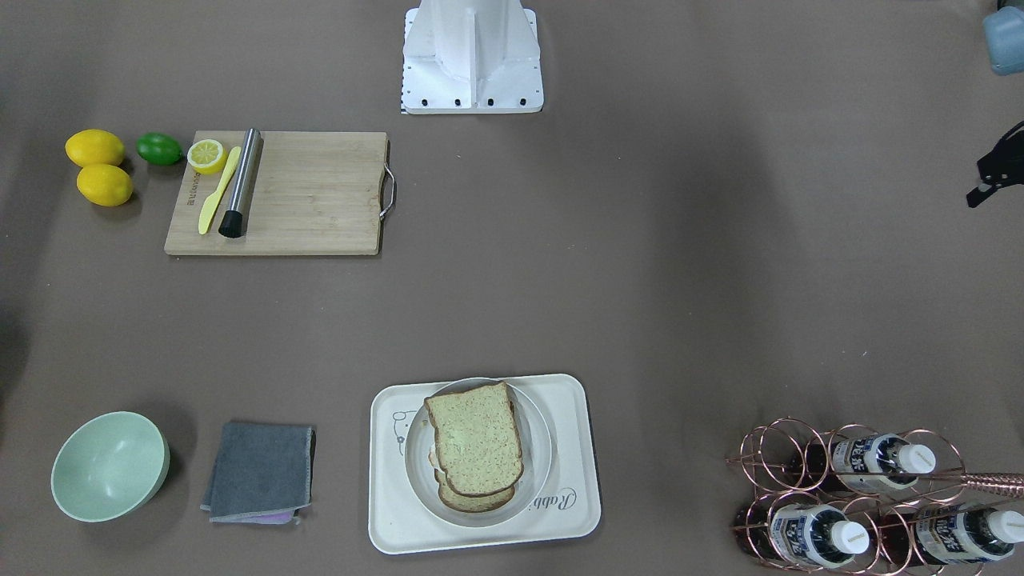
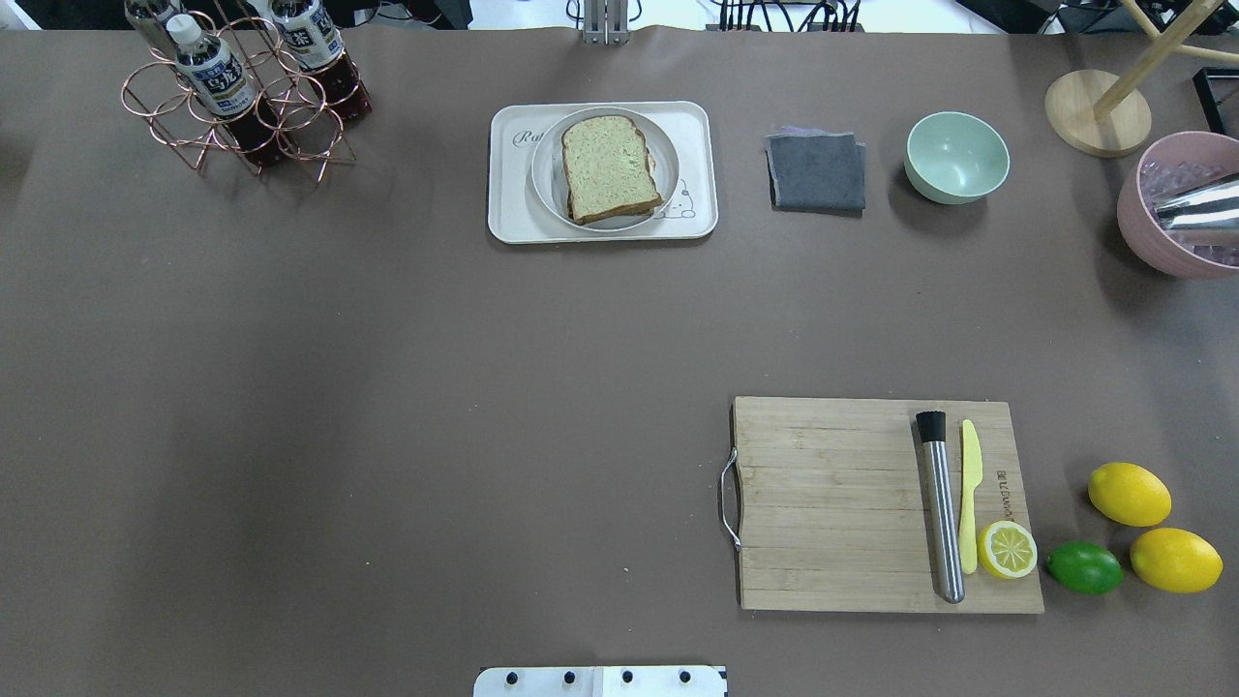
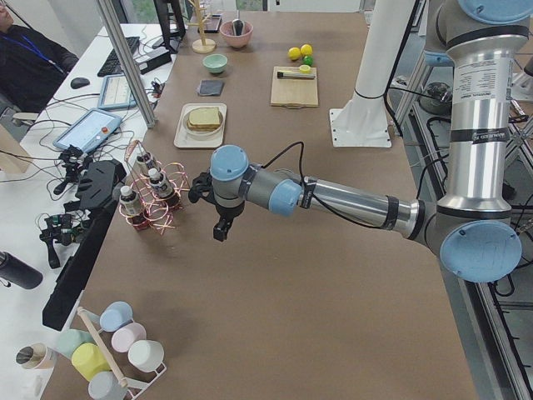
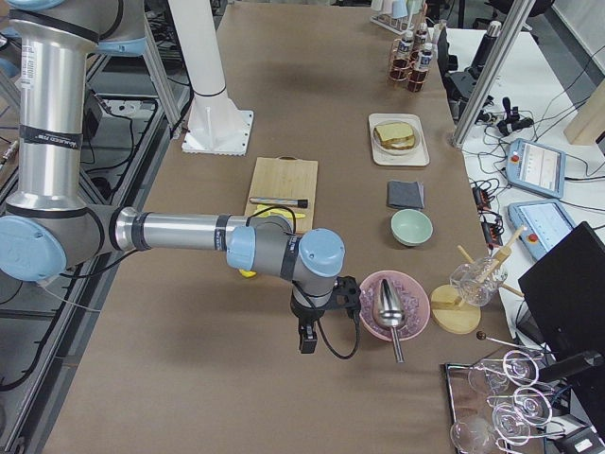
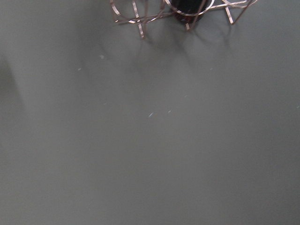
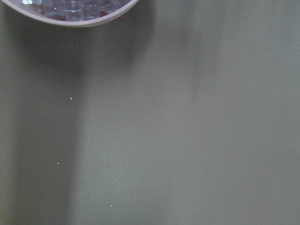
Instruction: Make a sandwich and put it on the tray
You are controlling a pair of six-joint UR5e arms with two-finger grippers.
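Both grippers are shown only from the table ends, the left gripper (image 3: 218, 229) at four o'clock of the bottle rack (image 3: 154, 200), the right gripper (image 4: 304, 336) at nine o'clock of the pink bowl (image 4: 371, 323); their opening cannot be told, but both hold nothing. The sandwich (image 1: 475, 438) is stacked on a plate (image 1: 540, 452) on the tray (image 1: 576, 416). The task is judged complete, and no further move is judged needed. The egg is hidden between the slices.

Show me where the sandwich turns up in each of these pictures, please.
Front-facing: the sandwich is at bottom centre.
Overhead: top centre.
Exterior left: far up the table, left of centre.
Exterior right: upper part, right of centre.
Left wrist: not in it.
Right wrist: not in it.
Shared landmark: the cream tray beneath it, seen in all four exterior views.
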